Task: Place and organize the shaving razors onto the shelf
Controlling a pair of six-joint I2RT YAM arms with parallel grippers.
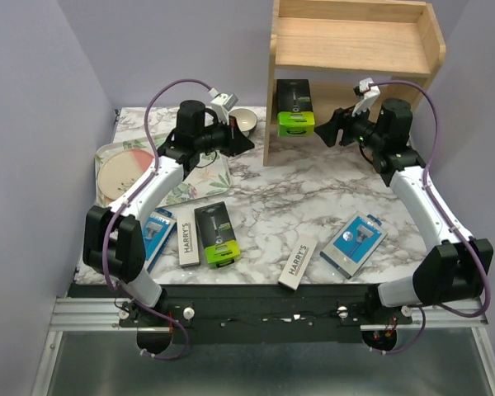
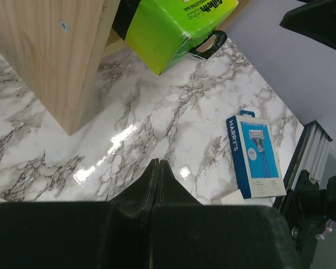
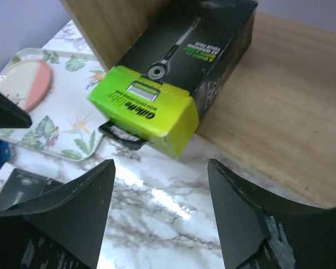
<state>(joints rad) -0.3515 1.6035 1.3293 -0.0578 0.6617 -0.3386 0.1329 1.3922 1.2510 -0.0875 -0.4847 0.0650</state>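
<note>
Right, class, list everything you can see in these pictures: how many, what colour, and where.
Shelf: one, light wood, two tiers, far side of the table.
Black-and-lime razor boxes: two; one on the shelf's lower tier with its lime end sticking out, one near left.
White Harry's boxes: two; near left and near centre.
Blue-and-white razor packs: two; near right, and near left beside the left arm.
Tray: one, floral, left.
Plate: one, pink and cream, on the tray.
Bowl: one, pale, left of the shelf.
Table: one, white marble.
Left fingers: black, shut, empty.
Right fingers: black, open, facing the shelved box.
</note>
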